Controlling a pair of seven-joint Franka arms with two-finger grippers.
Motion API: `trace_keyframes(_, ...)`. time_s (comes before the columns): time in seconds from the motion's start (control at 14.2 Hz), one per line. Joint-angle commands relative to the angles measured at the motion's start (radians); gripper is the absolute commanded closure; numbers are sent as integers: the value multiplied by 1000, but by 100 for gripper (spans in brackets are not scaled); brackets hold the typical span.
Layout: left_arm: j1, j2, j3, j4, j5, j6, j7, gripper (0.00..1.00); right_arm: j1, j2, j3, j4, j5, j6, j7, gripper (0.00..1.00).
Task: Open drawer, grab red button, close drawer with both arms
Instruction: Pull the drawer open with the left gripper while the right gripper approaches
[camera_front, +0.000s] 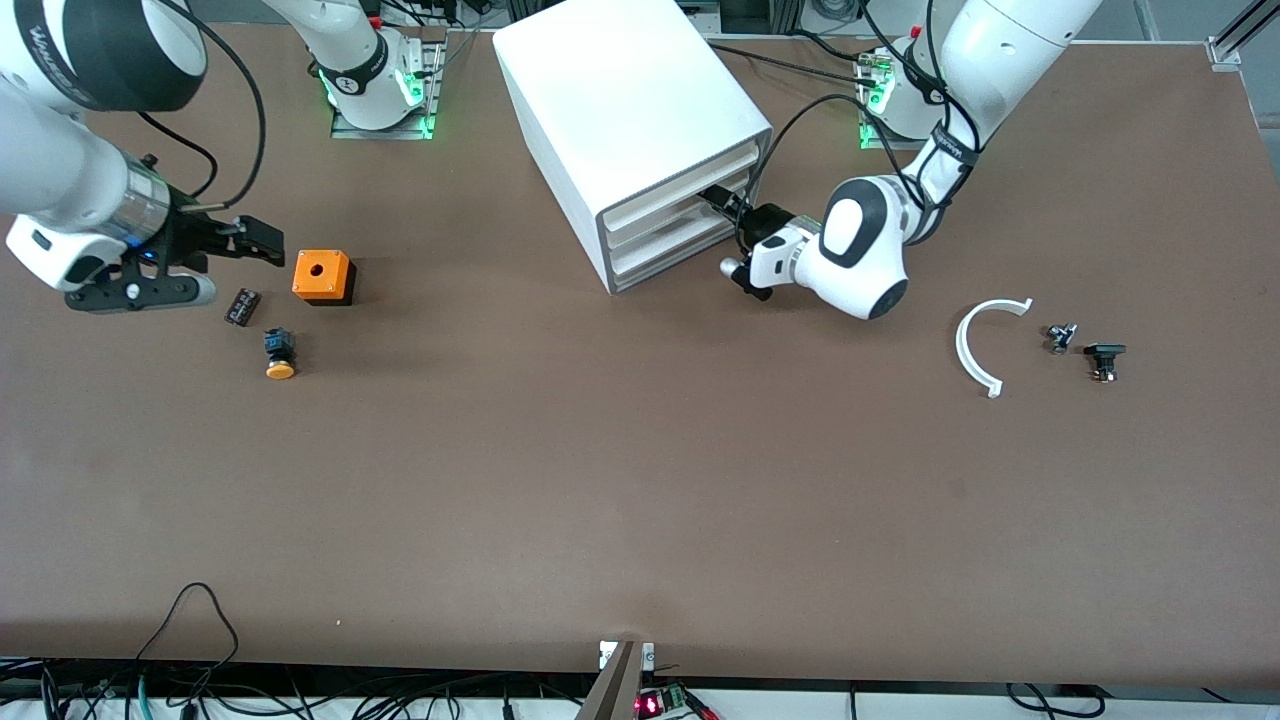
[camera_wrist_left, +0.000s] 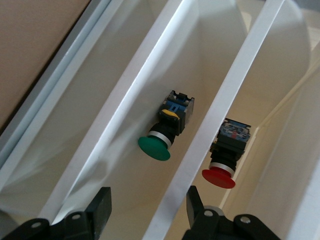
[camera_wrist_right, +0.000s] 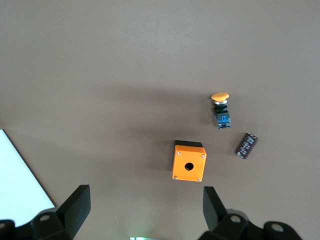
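Observation:
The white cabinet (camera_front: 630, 100) stands near the arms' bases, and its three drawer fronts look shut in the front view. The lowest drawer (camera_front: 672, 258) is just above the table. My left gripper (camera_front: 718, 200) is open at the drawer fronts, higher than the lowest one. In the left wrist view a white drawer rim (camera_wrist_left: 220, 105) runs between the open fingers of my left gripper (camera_wrist_left: 147, 205). The red button (camera_wrist_left: 225, 155) lies inside one tray; I cannot tell which drawer. My right gripper (camera_front: 262, 240) hovers open and empty beside the orange box (camera_front: 322, 276).
A green-capped button (camera_wrist_left: 165, 135) lies in the neighbouring tray. A yellow-capped button (camera_front: 279, 354) and a small black part (camera_front: 242, 306) lie near the orange box (camera_wrist_right: 189, 161). A white plastic arc (camera_front: 975, 345) and two small black parts (camera_front: 1104, 358) lie toward the left arm's end.

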Motion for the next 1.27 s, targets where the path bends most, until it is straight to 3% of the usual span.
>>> trace_keyframes(0.0, 14, -10, -10, -17, -32, 15, 33, 97, 71, 37, -5, 54, 21, -7, -12, 0)
trace_keyframes(0.28, 66, -20, 35, 4, -28, 21, 31, 100, 198, 101, -3, 146, 22, -6, -12, 0)
trace_keyframes(0.42, 76, -26, 81, 38, -29, 21, 30, 100, 236, 138, -5, 201, 74, -7, -14, 0)
trace_keyframes(0.63, 129, -31, 99, 77, -24, 109, 28, 100, 316, 158, -3, 213, 97, 0, -29, 0)
trace_keyframes(0.92, 138, -34, 126, 129, -26, 156, 26, 100, 423, 213, -3, 265, 99, 37, -174, 0)
trace_keyframes(0.99, 142, -34, 128, 136, -26, 157, 19, 88, 451, 235, -3, 294, 99, 37, -199, 0)
trace_keyframes(1.06, 143, -39, 132, 138, -27, 157, 26, 1, 489, 259, -3, 325, 97, 37, -204, 0)
trace_keyframes(1.2, 149, -56, 135, 138, -29, 157, 28, 0, 567, 316, -5, 385, 94, 42, -202, 0)
